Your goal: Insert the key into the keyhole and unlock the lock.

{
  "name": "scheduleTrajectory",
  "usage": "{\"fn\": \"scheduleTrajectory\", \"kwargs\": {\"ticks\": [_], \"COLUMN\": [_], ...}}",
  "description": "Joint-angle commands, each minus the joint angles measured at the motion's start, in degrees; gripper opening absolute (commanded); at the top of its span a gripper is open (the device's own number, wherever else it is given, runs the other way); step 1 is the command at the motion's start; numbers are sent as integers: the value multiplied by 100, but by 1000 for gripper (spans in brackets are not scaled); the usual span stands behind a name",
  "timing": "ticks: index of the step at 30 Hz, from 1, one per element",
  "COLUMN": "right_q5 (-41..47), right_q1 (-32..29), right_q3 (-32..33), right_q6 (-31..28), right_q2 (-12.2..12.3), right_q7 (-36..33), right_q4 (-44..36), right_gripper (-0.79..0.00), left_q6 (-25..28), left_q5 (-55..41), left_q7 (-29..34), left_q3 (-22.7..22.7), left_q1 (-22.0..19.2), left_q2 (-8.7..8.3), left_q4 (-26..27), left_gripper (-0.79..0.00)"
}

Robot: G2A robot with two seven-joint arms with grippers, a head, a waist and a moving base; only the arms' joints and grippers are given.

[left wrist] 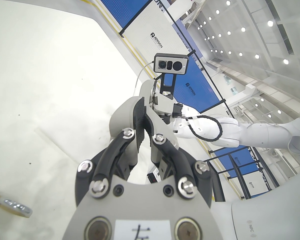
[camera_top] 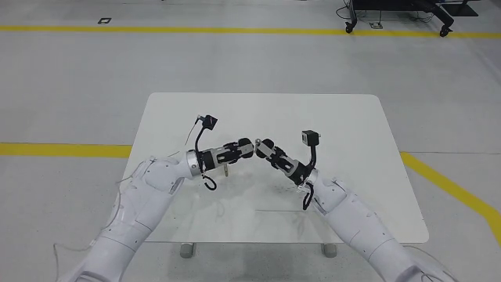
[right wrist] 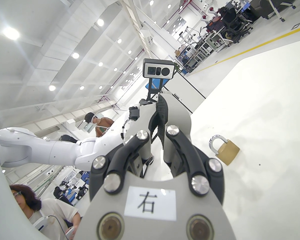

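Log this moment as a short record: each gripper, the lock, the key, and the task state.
left gripper: shut, nothing seen between its pads, above the white table, tips close to the right gripper's
right gripper: shut; cannot tell whether anything is at its fingertips
lock: brass padlock with silver shackle, standing on its narrow edge on the table, untouched; shackle looks closed
key: cannot tell where it is
task state: no key seen in the padlock

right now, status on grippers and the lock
Left gripper shut, right gripper shut, tips close together above the table. Padlock on its edge on the table, shackle closed, apart from both.
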State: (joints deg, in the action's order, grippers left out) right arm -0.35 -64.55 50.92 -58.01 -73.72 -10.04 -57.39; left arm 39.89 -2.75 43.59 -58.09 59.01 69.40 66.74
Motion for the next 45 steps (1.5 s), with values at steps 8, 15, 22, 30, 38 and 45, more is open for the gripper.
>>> {"fn": "scheduleTrajectory", "kwargs": {"ticks": [8, 15, 22, 30, 38, 45], "right_q5": [31, 43, 52, 48, 28, 16], "right_q1": [-24, -22, -18, -21, -43, -61], "right_q3": [60, 97, 117, 147, 182, 214], "right_q6": [1, 1, 1, 1, 1, 1], "right_q2": [-24, -48, -76, -105, -125, -140], "right_q7": [-82, -130, -174, -209, -246, -271], "right_q4": [5, 38, 72, 93, 89, 85], "right_gripper": [-785, -785, -785, -785, -785, -785], "left_q6": [6, 77, 130, 117, 78, 37], "left_q5": [-90, -279, -369, -264, -147, -18], "left_q7": [-31, 105, 205, 184, 102, 6], "left_q3": [-7, 21, 60, 126, 133, 146], "left_q1": [35, 24, 7, -12, -8, -9], "left_q2": [-10, -13, -15, -10, -18, -22], "left_q4": [33, 30, 16, 26, 38, 45], "left_gripper": [-770, -714, -714, -690, -785, -785]}}
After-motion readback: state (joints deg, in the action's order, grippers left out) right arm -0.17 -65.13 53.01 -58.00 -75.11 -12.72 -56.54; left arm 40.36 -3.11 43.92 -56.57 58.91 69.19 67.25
